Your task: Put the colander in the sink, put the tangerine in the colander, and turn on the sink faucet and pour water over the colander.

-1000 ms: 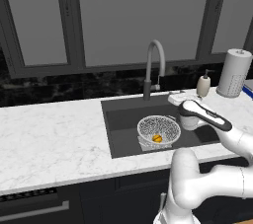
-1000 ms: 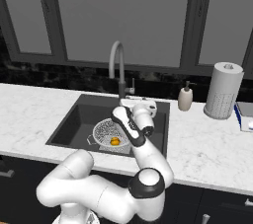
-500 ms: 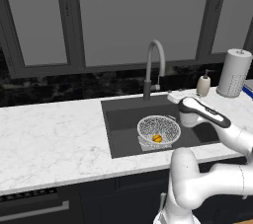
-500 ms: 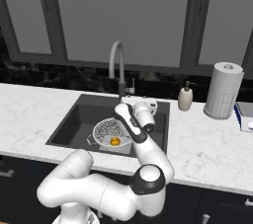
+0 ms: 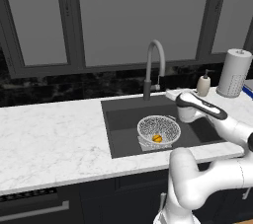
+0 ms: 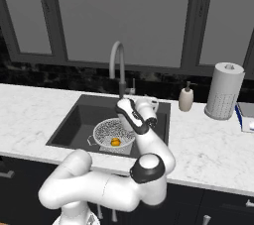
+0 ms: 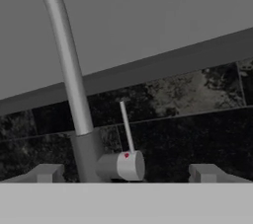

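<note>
The silvery mesh colander sits in the dark sink, with the orange tangerine inside it. The grey gooseneck sink faucet stands behind the basin; no water shows. My gripper hovers over the sink's right rear part and points at the faucet base. In the hand view the faucet stem, its thin lever and the side knob are close ahead. My gripper is open, its fingertips wide apart either side of the knob.
A beige soap dispenser and a paper towel roll stand on the white marble counter right of the sink. Dark window panes and a black backsplash rise behind the faucet.
My hand has edged a little up and back toward the faucet base. The colander and tangerine have stayed where they were.
</note>
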Robot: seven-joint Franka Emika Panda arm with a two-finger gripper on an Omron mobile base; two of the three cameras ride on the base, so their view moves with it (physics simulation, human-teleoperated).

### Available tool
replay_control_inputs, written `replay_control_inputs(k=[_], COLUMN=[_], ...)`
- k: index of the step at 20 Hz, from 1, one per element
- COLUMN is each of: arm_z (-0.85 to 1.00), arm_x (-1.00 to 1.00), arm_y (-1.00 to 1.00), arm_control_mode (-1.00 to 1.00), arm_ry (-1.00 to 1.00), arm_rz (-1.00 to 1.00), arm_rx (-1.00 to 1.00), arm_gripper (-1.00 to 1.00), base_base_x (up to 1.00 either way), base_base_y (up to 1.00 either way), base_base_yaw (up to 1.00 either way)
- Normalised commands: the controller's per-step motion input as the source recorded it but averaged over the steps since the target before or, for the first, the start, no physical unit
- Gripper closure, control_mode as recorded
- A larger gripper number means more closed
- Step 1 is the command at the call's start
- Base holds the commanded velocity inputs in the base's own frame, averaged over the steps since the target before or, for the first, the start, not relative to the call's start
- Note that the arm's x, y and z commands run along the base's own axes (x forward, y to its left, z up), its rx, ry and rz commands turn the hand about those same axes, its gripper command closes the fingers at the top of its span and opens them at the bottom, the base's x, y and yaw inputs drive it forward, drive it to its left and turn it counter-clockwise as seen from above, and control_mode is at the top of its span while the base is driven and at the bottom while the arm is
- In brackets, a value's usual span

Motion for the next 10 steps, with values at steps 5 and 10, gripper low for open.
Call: replay_control_inputs(k=[5,10], arm_z=[0.0,0.0], arm_x=[0.05,0.03], arm_y=[0.14,0.15], arm_control_mode=[-1.0,-1.0], arm_ry=[0.03,0.02], arm_rz=[0.0,0.0], arm_rx=[0.0,0.0], arm_gripper=[-1.0,-1.0], base_base_x=[0.0,0.0], base_base_y=[0.0,0.0], base_base_yaw=[0.0,0.0])
